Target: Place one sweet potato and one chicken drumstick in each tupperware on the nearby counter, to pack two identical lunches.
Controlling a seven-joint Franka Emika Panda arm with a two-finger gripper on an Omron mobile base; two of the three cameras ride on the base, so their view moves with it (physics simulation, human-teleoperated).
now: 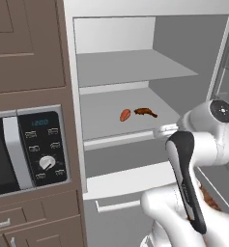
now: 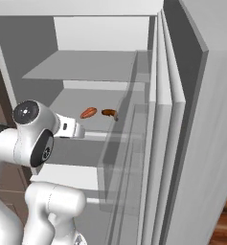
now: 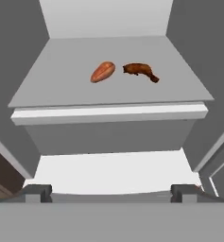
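End effector (image 3: 111,193) level, spread, facing fridge shelf (image 3: 61,85)

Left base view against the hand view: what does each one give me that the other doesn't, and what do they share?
Left base alone: the microwave with its dial, set in brown cabinets beside the open fridge, the upper shelf, and the arm's white links. Hand view alone: the gripper, its fingertips spread wide and holding nothing, short of the shelf's front edge. Shared: the sweet potato and the chicken drumstick side by side, apart, on the middle shelf.
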